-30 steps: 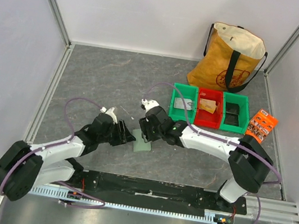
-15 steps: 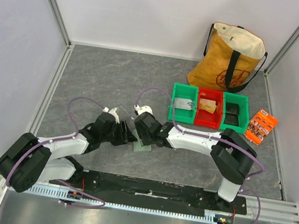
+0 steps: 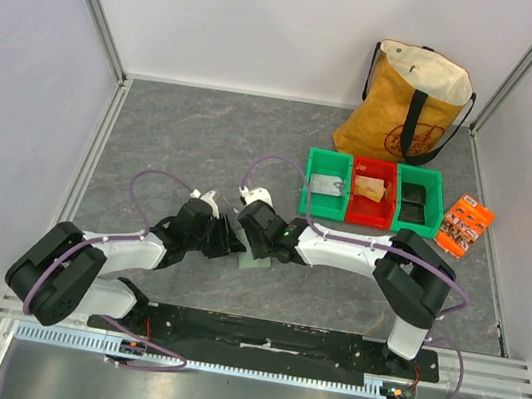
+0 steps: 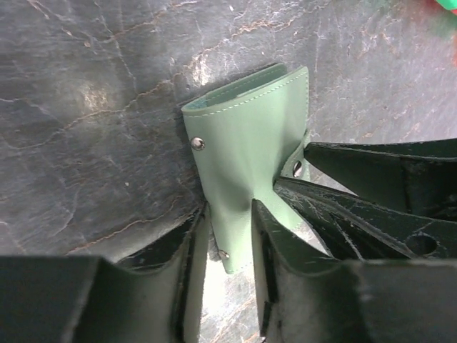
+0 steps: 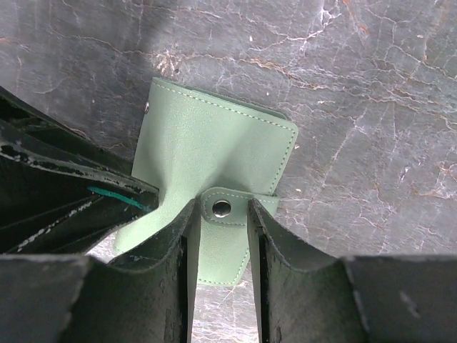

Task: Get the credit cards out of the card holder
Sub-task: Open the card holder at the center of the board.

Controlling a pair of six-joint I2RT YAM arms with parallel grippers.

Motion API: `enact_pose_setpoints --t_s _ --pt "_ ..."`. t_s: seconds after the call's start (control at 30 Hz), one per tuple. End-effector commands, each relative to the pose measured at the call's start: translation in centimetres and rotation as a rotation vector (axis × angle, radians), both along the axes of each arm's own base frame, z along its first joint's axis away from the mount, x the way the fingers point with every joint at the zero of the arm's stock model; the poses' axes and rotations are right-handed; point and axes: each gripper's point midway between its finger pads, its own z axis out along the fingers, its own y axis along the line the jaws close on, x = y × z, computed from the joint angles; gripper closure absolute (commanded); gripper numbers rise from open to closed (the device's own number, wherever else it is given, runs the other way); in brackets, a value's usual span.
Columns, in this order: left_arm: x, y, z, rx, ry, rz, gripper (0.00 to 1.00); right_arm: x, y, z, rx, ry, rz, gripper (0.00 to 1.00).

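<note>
While the closed holder [image 5: 214, 157] is lying on the table [image 3: 205, 139] between them, the left gripper [image 4: 230, 221] is straddling one edge, probably steadying it, and the right gripper [image 5: 221, 214] is straddling the snap tab [image 5: 223, 208], though I cannot tell whether either is pinching.

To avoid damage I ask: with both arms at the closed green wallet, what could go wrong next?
The pale-green leather folding card holder is snapped shut; the right fingers flank only its snap tab, so pulling may drag the whole holder. The left fingers straddle one edge near the right ones; they might collide.
</note>
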Motion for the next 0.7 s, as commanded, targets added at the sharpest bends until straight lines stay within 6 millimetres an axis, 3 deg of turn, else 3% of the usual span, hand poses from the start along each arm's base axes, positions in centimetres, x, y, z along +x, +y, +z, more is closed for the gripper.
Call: enact_pose_setpoints --t_s 0.0,0.17,0.53,0.67 --pt "-1.0 -0.1 -1.4 0.044 0.033 -0.021 0.7 -0.9 -0.7 -3.0 -0.053 0.039 -0.019 0.63" --pt "-1.2 0.0 -1.7 0.062 0.034 -0.015 0.98 -0.5 -1.0 -2.4 -0.053 0.016 -0.032 0.71" --pt "-2.0 1.5 -3.0 0.166 0.077 0.009 0.98 0.7 -1.7 0.7 -0.059 -0.058 -0.068 1.0" --pt "-2.2 2.0 -3.1 0.184 0.079 0.019 0.98 0.9 -2.2 1.3 -0.028 -0.033 -0.079 1.0"
